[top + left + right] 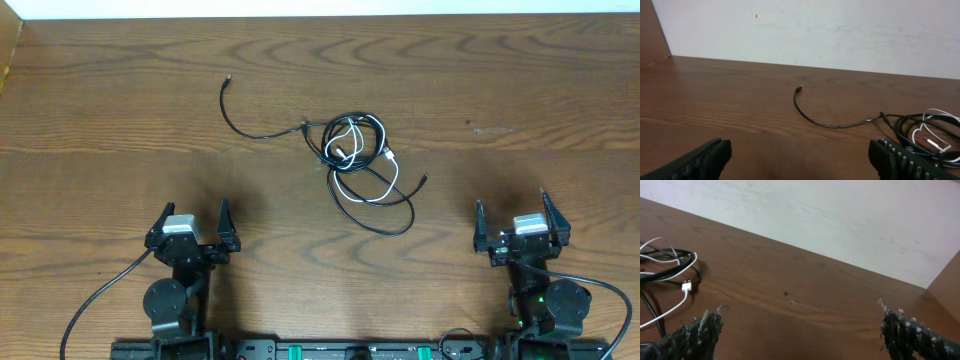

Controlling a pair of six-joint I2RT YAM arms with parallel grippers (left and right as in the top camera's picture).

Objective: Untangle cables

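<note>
The cables lie tangled in the middle of the wooden table: a black cord [372,215] looping low, a short white cord [392,170] coiled among it, and a second black cord with a free tail [240,125] running out to the left. The tail also shows in the left wrist view [812,120], and the white plug shows in the right wrist view [686,286]. My left gripper [192,222] is open and empty near the front edge, left of the tangle. My right gripper [512,212] is open and empty at the front right.
The wooden table [120,170] runs to a white wall [840,30] at the back. The arm bases stand at the front edge, with thick black arm cables [90,310] trailing beside them.
</note>
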